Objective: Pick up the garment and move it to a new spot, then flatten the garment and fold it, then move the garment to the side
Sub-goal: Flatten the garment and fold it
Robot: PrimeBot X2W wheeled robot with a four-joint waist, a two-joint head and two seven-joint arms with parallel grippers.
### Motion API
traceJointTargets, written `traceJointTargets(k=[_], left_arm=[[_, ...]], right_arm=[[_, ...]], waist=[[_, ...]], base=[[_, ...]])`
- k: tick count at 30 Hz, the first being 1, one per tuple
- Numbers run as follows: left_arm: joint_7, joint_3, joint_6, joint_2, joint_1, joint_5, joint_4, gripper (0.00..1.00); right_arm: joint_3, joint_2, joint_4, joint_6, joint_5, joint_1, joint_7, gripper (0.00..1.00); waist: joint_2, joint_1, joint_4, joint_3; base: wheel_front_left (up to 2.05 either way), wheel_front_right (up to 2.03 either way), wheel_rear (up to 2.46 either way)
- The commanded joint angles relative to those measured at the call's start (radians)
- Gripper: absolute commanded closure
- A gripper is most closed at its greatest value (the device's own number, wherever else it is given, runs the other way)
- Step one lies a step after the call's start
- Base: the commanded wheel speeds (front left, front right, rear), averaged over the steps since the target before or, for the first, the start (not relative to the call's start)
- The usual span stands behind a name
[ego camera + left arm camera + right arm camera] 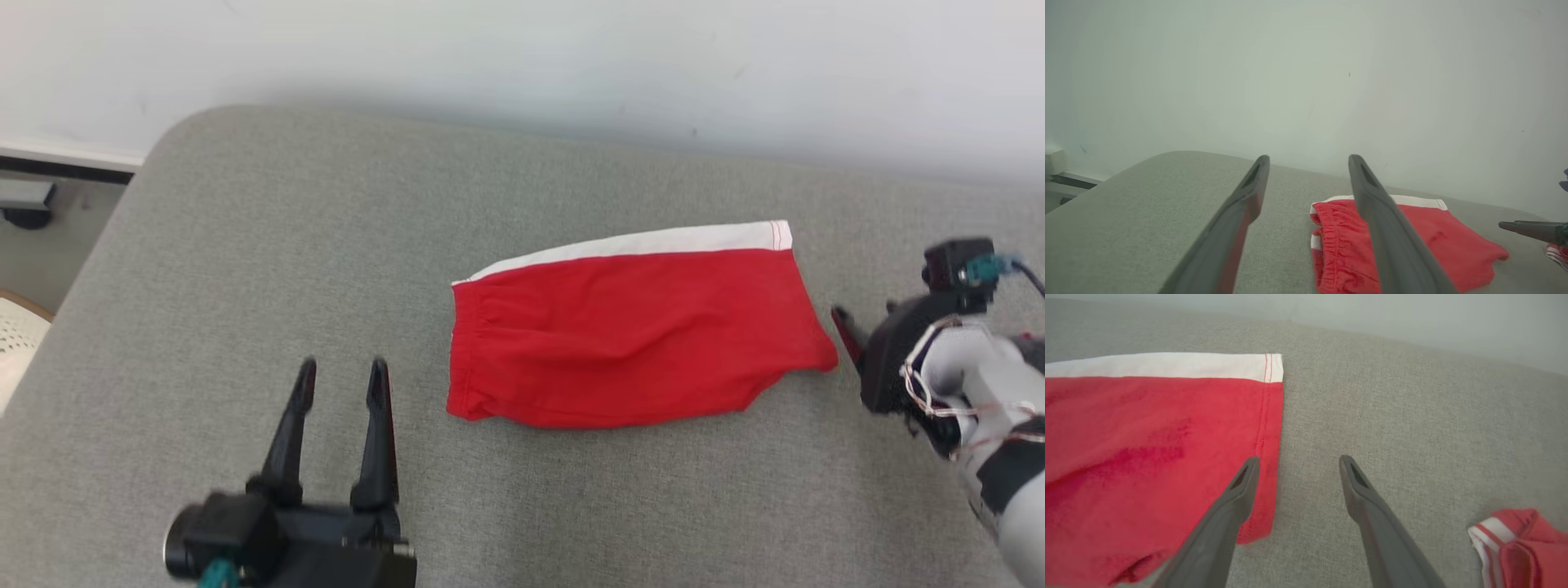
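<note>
Red shorts (637,335) with a white side band lie folded flat on a gray fabric surface (245,269), just right of center in the head view, elastic waist toward the left of the frame and leg hem toward the right. My left hand (343,367) hangs at lower left, near the waistband but apart from it, its two dark fingers spread wide with nothing between them. My right hand (849,335) sits at the right edge of the frame, just beside the hem corner.

In the right wrist view that hand (1298,461) is also wide open and empty. One finger overlaps the red hem (1265,428); the other lies over bare gray fabric. Whether the finger touches the cloth I cannot tell.

A second piece of red cloth with white stripes (1515,543), bunched, shows at lower right in that view.

A pale wall (522,49) runs across the top of the head view.
</note>
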Motion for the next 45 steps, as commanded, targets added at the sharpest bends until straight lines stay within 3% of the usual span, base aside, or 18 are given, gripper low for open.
traceJointTargets(k=[1,7,19,26,27,29,30,45], left_arm=[[-0.003,-0.002,0.006,0.0,0.049,0.01,-0.027,0.0],[-0.003,-0.005,0.035,0.0,0.146,0.012,-0.094,0.0],[-0.003,-0.04,0.045,0.0,0.142,-0.039,-0.09,0.0],[-0.003,-0.063,0.052,0.0,0.136,-0.069,-0.072,0.0],[-0.003,-0.067,0.056,0.0,0.135,-0.078,-0.067,0.0],[-0.003,-0.07,0.057,0.0,0.137,-0.083,-0.062,0.0],[-0.003,-0.07,0.057,0.0,0.139,-0.085,-0.059,0.0],[-0.003,-0.062,0.047,0.0,0.175,-0.078,-0.019,0.0]], right_arm=[[-0.012,-0.002,0.009,-0.003,0.016,0.035,0.018,0.0],[-0.065,0.022,0.041,-0.003,0.039,0.09,0.015,0.0],[-0.121,0.092,0.182,-0.003,0.004,0.048,-0.009,0.0],[-0.124,0.122,0.227,-0.003,-0.03,0.032,0.051,0.0],[-0.126,0.122,0.234,-0.003,-0.043,0.038,0.069,0.07],[-0.125,0.113,0.238,-0.003,-0.064,0.044,0.073,0.79],[-0.125,0.113,0.239,-0.003,-0.069,0.048,0.075,1.0],[-0.167,0.133,0.236,-0.003,-0.115,0.11,0.011,1.0]], waist=[[0.0,0.0003,0.014,-0.031],[0.0,0.0003,0.048,-0.036],[0.0,0.0003,0.117,-0.009],[0.0,0.0003,0.135,0.017],[0.0,0.0003,0.138,0.013],[0.0,0.0003,0.138,0.004],[0.0,0.0003,0.137,-0.001],[0.0,0.0003,0.103,-0.111]], base=[[0.0,0.0,0.0],[0.0,0.0,0.0],[0.0,0.0,0.0],[0.0,0.0,0.0],[0.0,0.0,0.0],[0.0,0.0,0.0],[0.0,0.0,0.0],[0.0,0.0,0.0]])
